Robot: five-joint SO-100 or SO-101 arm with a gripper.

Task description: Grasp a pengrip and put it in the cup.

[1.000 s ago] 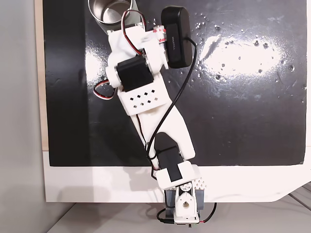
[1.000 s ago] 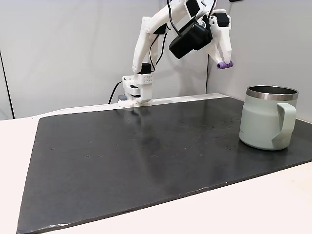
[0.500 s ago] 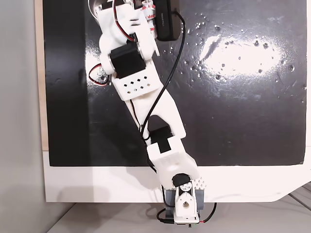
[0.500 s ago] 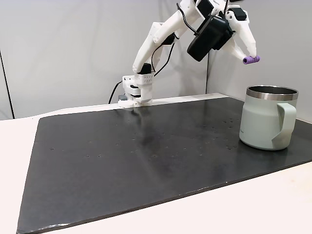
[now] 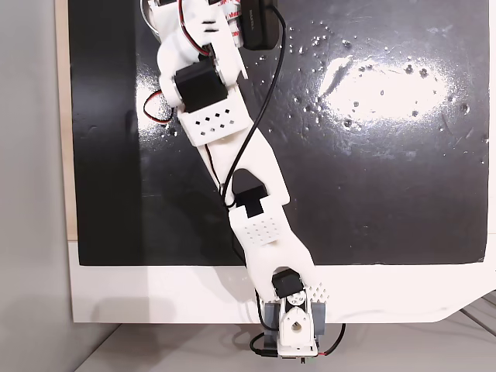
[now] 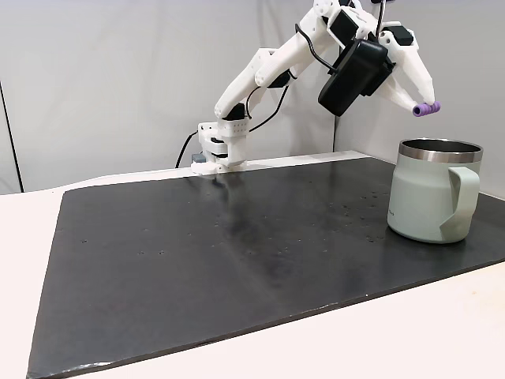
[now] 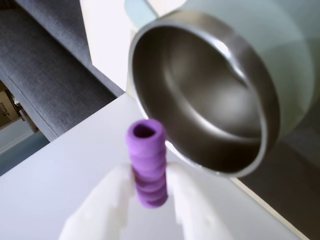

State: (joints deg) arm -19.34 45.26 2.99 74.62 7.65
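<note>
The purple ribbed pengrip [image 6: 427, 108] [image 7: 147, 163] is pinched at the tips of my white gripper [image 6: 418, 106] [image 7: 148, 192], which is shut on it. In a fixed view from the side it hangs in the air just above the rim of the cup [image 6: 432, 190], a pale grey-green mug with a handle. The wrist view looks past the pengrip into the cup's [image 7: 210, 105] shiny steel inside, which lies up and to the right of it. From above, the arm [image 5: 209, 85] covers most of the cup [image 5: 147, 11] at the top edge.
A black mat [image 6: 237, 260] [image 5: 372, 170] covers the table, with the arm's base [image 6: 218, 150] [image 5: 291, 329] at one edge. A black camera housing [image 6: 355, 77] rides beside the gripper. In the wrist view, grey upholstery [image 7: 45, 75] shows at the left.
The arm has stretched out towards the cup, carrying the pengrip from beside the cup to just over its rim. The grip on it has not altered.
</note>
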